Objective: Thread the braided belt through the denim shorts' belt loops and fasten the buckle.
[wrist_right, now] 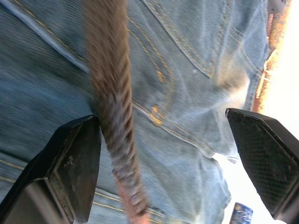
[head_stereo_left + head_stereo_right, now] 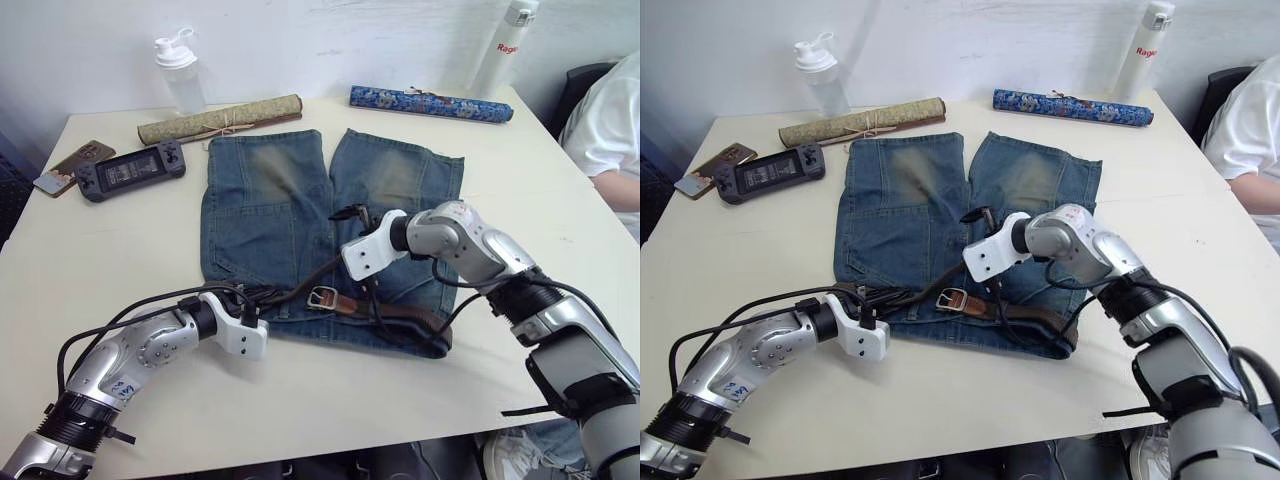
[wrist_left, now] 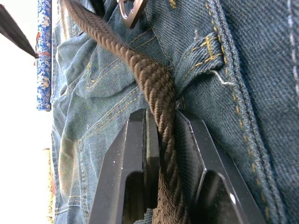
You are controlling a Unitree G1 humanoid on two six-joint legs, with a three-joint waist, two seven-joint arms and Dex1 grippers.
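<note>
Left eye view: the denim shorts (image 2: 300,235) lie flat on the white table (image 2: 120,260), waistband toward the robot, legs pointing to the far wall. The braided belt (image 2: 300,285) runs along the waistband; the buckle (image 2: 321,297) rests on the denim near the waistband's middle, with dark leather trailing to the robot's right. The left gripper (image 2: 262,293) sits at the waistband's left end; in the left wrist view its fingers (image 3: 117,177) are closed narrowly on the belt, just beside one of the belt loops (image 3: 205,51). The right gripper (image 2: 352,212) hovers over the right leg, above the buckle; in the right wrist view its jaws stand wide apart, the belt passing against one finger (image 1: 77,158). Beyond the shorts lie a tan scroll (image 2: 220,119) and a blue scroll (image 2: 430,103); a game console (image 2: 130,171) lies at far left
</note>
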